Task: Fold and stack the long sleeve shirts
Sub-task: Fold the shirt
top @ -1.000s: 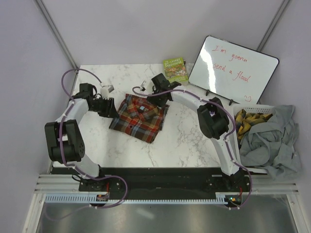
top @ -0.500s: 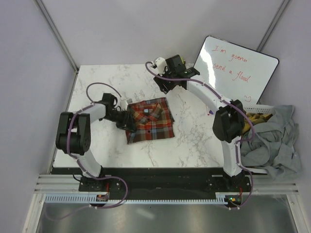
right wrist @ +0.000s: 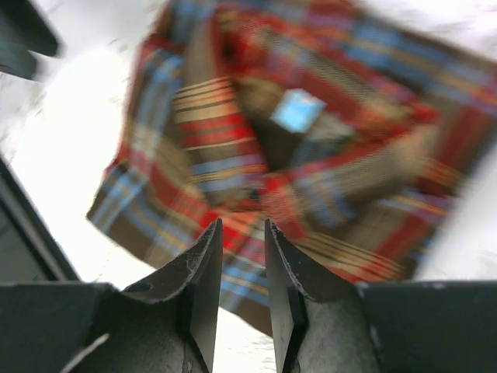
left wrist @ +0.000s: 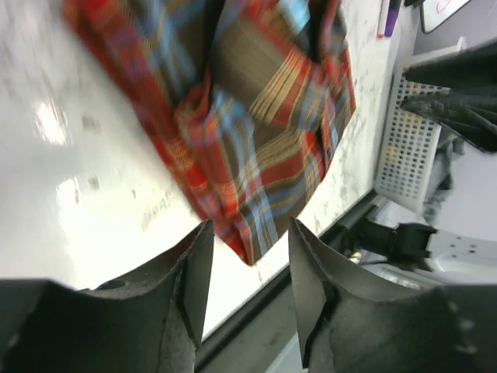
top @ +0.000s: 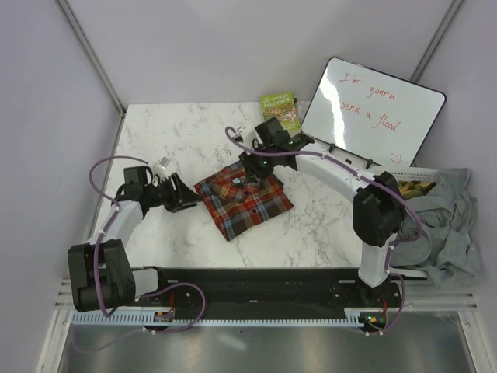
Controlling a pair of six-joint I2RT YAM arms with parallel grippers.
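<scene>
One of the long sleeve shirts (top: pixel 243 200), collared plaid in red, brown and blue, lies folded into a small rectangle on the marble table (top: pixel 178 132), turned at an angle. My left gripper (top: pixel 189 203) is low, just left of the shirt's near-left edge. In the left wrist view its jaws (left wrist: pixel 248 256) stand open and empty, the shirt's corner (left wrist: pixel 256 132) just ahead of the tips. My right gripper (top: pixel 252 166) hovers over the collar end. The right wrist view shows its jaws (right wrist: pixel 242 233) a narrow gap apart above the plaid cloth (right wrist: pixel 295 148), with nothing between them.
A whiteboard (top: pixel 373 113) leans at the back right with a green book (top: pixel 281 111) beside it. A white perforated basket (top: pixel 411 172) holding yellow and dark items stands at the right edge, and a heap of grey garments (top: pixel 435 225) hangs over it.
The shirt has turned and shifted slightly right. My left gripper has let go, opened and drawn back to the left. My right gripper rose and moved from the table's back to the collar end, jaws narrowing.
</scene>
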